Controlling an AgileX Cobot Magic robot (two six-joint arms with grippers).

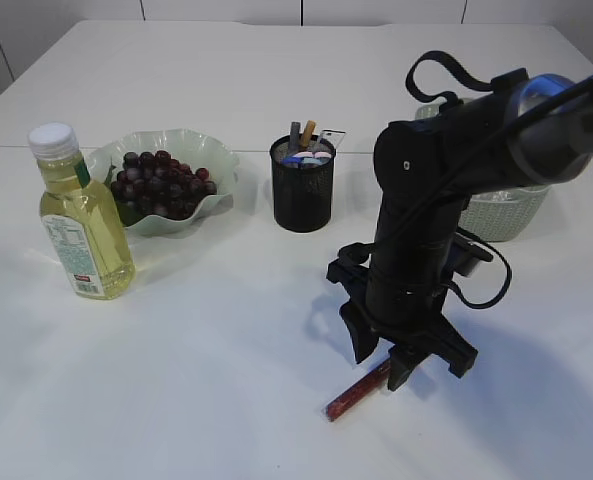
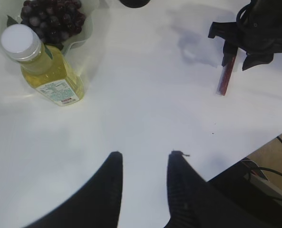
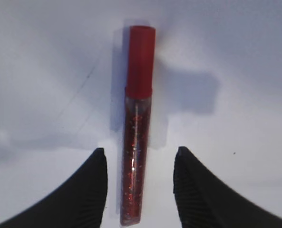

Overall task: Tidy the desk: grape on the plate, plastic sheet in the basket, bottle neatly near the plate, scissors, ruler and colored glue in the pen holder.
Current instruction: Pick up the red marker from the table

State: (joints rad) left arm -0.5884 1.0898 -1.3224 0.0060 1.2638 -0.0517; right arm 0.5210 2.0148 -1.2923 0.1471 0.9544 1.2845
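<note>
red glitter in a clear tube with a red cap, that's the colored glue (image 3: 137,142), lying flat on the white worktop (image 1: 226,380) right under the right tool (image 1: 394,362). the fingers (image 3: 86,190) stand open on either side of the tube, not pinching it yet as far as the wrist view shows. this looks like the glue pickup step: next move calls for a touch lower and a squeeze across the tube's middle, then a lift over to the black mesh pen holder (image 1: 302,190), which already has several items poking out. grapes (image 1: 161,183) are sitting in the pale wavy plate (image 1: 221,165), and the bottle of yellow liquid (image 1: 81,225) stands upright just beside it. woven basket (image 1: 506,215) is behind the right arm. left tool (image 2: 143,190) hangs open over bare worktop, holding nothing.
</note>
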